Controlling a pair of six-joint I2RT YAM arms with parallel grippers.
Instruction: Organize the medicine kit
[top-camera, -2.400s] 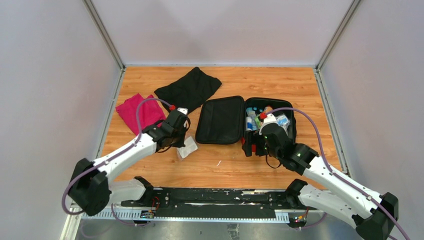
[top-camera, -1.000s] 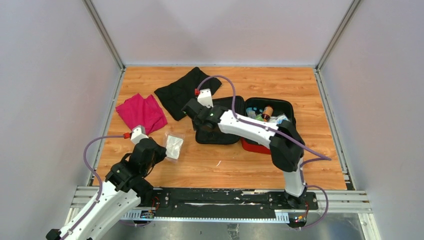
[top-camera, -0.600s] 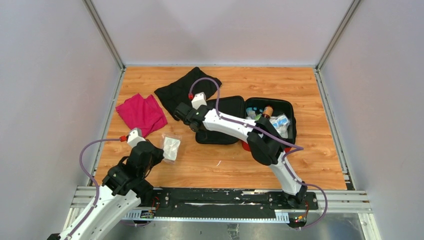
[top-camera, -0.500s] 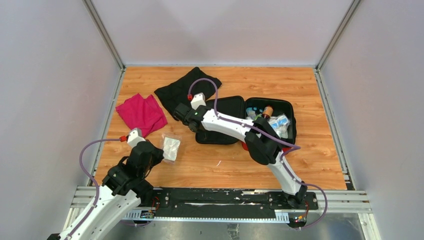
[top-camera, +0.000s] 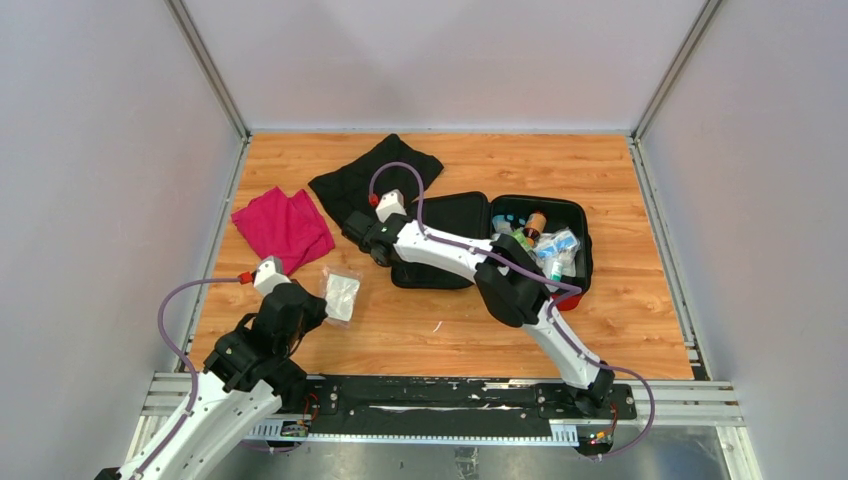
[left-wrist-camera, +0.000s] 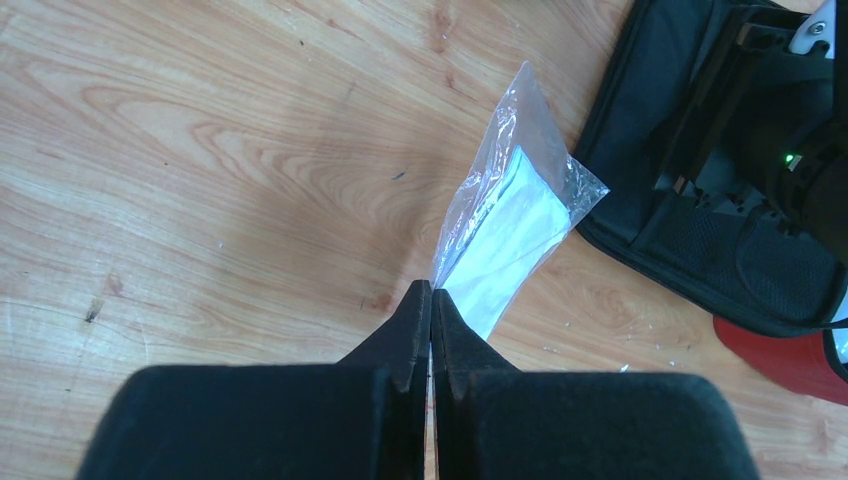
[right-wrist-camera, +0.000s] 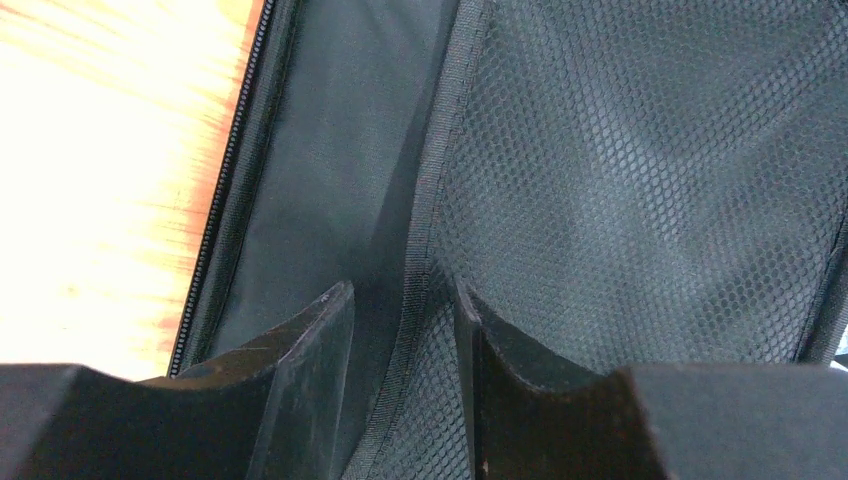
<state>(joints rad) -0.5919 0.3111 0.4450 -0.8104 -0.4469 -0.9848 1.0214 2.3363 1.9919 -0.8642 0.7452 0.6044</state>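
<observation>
Wood surface (top-camera: 640, 300): medicine kit (top-camera: 455, 212) open, stocked; clear pouch (top-camera: 342, 296) outstanding (left fingers (left-wrist-camera: 415, 330) closed; right fingers (right-wrist-camera: 320, 360) parted over mesh pocket (right-wrist-camera: 640, 180)).

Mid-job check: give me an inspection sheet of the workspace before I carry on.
Surface: wooden table, one small white speck near its middle.
Job's things: kit lies open, lid flat beside the base; bottles and packets in the base.
Clutter: clear packet on the wood beside the lid; black cloth and magenta cloth further back.
Grippers: left gripper shut, tips at the packet's near end; right gripper open, astride the lid's mesh-pocket hem.
Cables: purple cable loops above the black cloth; no snag seen.
Surroundings: grey walls; nothing else seen.
</observation>
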